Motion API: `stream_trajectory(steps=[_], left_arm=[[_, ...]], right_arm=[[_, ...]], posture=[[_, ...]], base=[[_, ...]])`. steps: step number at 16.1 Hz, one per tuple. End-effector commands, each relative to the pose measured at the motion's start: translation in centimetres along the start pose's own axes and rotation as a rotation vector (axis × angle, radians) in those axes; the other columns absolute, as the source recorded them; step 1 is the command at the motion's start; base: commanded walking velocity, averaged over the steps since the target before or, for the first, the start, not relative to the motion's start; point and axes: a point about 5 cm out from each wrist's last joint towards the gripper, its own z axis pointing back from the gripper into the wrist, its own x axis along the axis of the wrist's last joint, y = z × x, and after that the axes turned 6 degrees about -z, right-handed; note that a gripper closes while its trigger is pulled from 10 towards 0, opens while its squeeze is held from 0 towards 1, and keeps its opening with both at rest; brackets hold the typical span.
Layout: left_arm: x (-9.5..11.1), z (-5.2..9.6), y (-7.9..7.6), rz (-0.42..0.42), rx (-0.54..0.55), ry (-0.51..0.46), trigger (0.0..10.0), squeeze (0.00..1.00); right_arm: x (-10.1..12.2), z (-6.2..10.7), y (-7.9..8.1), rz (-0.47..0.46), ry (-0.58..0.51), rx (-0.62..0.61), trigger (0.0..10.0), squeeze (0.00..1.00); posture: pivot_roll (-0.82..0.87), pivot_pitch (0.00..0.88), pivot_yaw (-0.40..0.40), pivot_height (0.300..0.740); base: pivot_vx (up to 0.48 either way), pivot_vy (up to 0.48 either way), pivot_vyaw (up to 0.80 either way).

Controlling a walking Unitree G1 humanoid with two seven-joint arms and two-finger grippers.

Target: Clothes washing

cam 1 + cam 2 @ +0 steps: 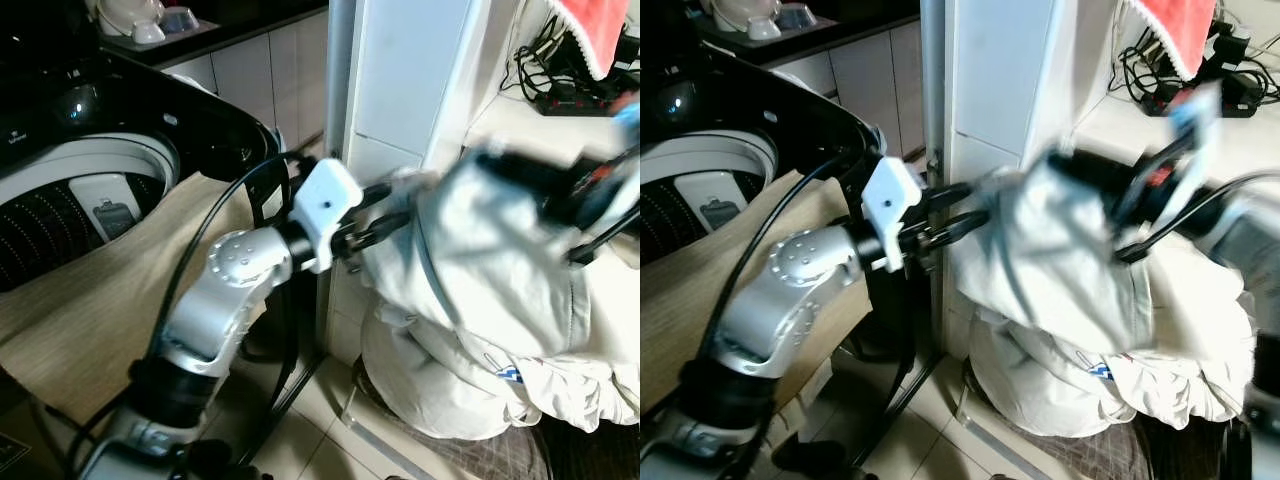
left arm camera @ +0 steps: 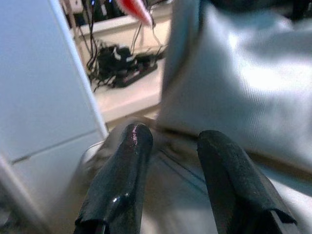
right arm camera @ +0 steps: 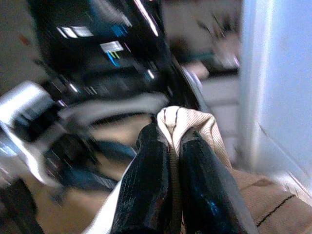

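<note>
The right gripper (image 3: 168, 146) is pinching a fold of the pale garment (image 1: 480, 290), fingers nearly closed. The left gripper (image 2: 168, 146) is spreading apart, its fingers (image 1: 375, 228) touching the garment's edge. The garment is hanging at three o'clock of the washing machine (image 1: 90, 190), over a laundry pile (image 1: 450, 380) on a brown-seated chair.

The big cloth (image 1: 500, 290) is white with a small blue mark. The washing machine (image 1: 90, 130) is black with a white ring inside. A beige cloth (image 1: 110, 290) hangs over it. A red towel (image 1: 600, 30) hangs above.
</note>
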Motion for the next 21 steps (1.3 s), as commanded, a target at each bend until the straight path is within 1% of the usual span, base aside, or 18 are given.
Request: stream_trajectory(steps=[1, 2, 3, 4, 5, 6, 7, 8, 10, 11, 12, 13, 15, 17, 18, 19, 20, 21], left_arm=[[0.7, -0.8, -0.6, 0.006, -0.038, -0.036, 10.0, 0.0], [1.1, -1.6, -1.5, 0.052, -0.056, -0.072, 10.0, 0.0], [1.2, -1.9, -2.0, 0.075, -0.067, -0.081, 10.0, 0.0], [1.3, -1.9, -2.2, 0.08, -0.07, -0.083, 10.0, 0.0], [1.3, -2.1, -2.9, 0.098, -0.101, -0.092, 10.0, 0.0], [1.4, -2.1, -3.6, 0.142, -0.128, -0.112, 10.0, 0.0], [1.5, -2.0, -3.7, 0.197, -0.125, -0.133, 10.0, 0.0], [1.7, -1.9, -3.1, 0.287, -0.085, -0.167, 10.0, 0.0], [1.8, -1.4, -1.9, 0.406, -0.016, -0.212, 10.0, 0.0], [1.8, -1.1, -1.3, 0.445, 0.009, -0.234, 10.0, 0.0], [1.8, -0.4, 0.0, 0.525, 0.049, -0.288, 10.0, 1.0], [2.0, -0.1, 0.5, 0.568, 0.049, -0.317, 10.0, 1.0], [2.5, -0.1, 0.0, 0.6, -0.006, -0.341, 10.0, 1.0], [3.2, -0.4, -1.1, 0.667, -0.084, -0.383, 10.0, 1.0], [3.3, -0.6, -1.4, 0.682, -0.094, -0.385, 10.0, 1.0], [3.3, -0.6, -1.3, 0.698, -0.086, -0.39, 10.0, 1.0], [3.1, -0.5, -0.6, 0.755, -0.037, -0.421, 10.0, 1.0], [2.8, 0.0, 0.7, 0.81, 0.025, -0.453, 10.0, 1.0]], right_arm=[[2.1, 0.1, 1.2, 0.025, -0.087, 0.072, 0.0, 0.0], [2.6, 0.2, 1.8, 0.008, -0.129, 0.1, 0.0, 0.0], [2.6, 0.3, 1.9, 0.006, -0.13, 0.105, 0.0, 0.0], [2.6, 0.3, 1.9, 0.007, -0.129, 0.106, 0.0, 0.0], [2.3, 0.2, 2.0, 0.002, -0.117, 0.1, 0.0, 0.0], [2.0, 0.1, 2.0, 0.0, -0.098, 0.09, 0.0, 0.0], [1.7, 0.1, 2.0, -0.001, -0.085, 0.087, 0.0, 0.0], [1.6, 0.2, 2.1, -0.007, -0.077, 0.084, 0.0, 0.0], [1.3, 0.3, 2.2, -0.008, -0.058, 0.079, 0.0, 0.0], [1.2, 0.3, 2.2, -0.007, -0.051, 0.077, 0.0, 0.0], [1.0, 0.3, 2.2, -0.008, -0.045, 0.076, 0.0, 0.0], [0.9, 0.3, 2.2, -0.008, -0.046, 0.076, 0.0, 0.0], [0.8, 0.2, 2.4, -0.005, -0.045, 0.079, 0.0, 0.0], [0.8, 0.1, 2.6, -0.003, -0.046, 0.087, 0.0, 0.0], [0.8, 0.1, 2.7, -0.002, -0.045, 0.088, 0.0, 0.0], [0.8, 0.1, 2.8, -0.002, -0.045, 0.089, 0.0, 0.0], [0.8, 0.2, 2.8, -0.001, -0.046, 0.089, 0.0, 0.0], [0.8, 0.3, 2.8, 0.0, -0.047, 0.084, 0.0, 0.0]], posture=[[-0.11, 0.0, 0.0, 0.74], [-0.11, 0.0, 0.0, 0.74], [-0.11, 0.0, 0.0, 0.74], [-0.11, 0.0, 0.0, 0.74], [-0.11, 0.0, 0.001, 0.74], [-0.11, 0.0, 0.002, 0.74], [-0.11, 0.0, 0.004, 0.74], [-0.11, 0.0, 0.005, 0.74], [-0.11, 0.0, 0.006, 0.74], [-0.11, 0.0, 0.006, 0.74], [-0.11, 0.0, 0.006, 0.74], [-0.1, 0.0, 0.008, 0.74], [-0.11, 0.0, 0.011, 0.74], [-0.11, 0.0, 0.011, 0.74], [-0.11, 0.0, 0.015, 0.74], [-0.11, 0.0, 0.016, 0.74], [-0.11, 0.0, 0.018, 0.74], [-0.11, 0.0, 0.018, 0.74]], base=[[0.0, 0.0, 0.0], [0.0, 0.0, 0.0], [0.0, 0.0, 0.0], [0.0, 0.0, 0.0], [0.0, 0.0, 0.0], [0.0, 0.0, 0.0], [0.0, 0.0, 0.0], [0.0, 0.0, 0.0], [0.0, 0.0, 0.0], [0.0, 0.0, 0.0], [0.0, 0.0, 0.0], [0.0, 0.0, 0.0], [0.0, 0.0, 0.0], [0.0, 0.0, 0.0], [0.0, 0.0, 0.0], [0.0, 0.0, 0.0], [0.0, 0.0, 0.0], [0.0, 0.0, 0.0]])
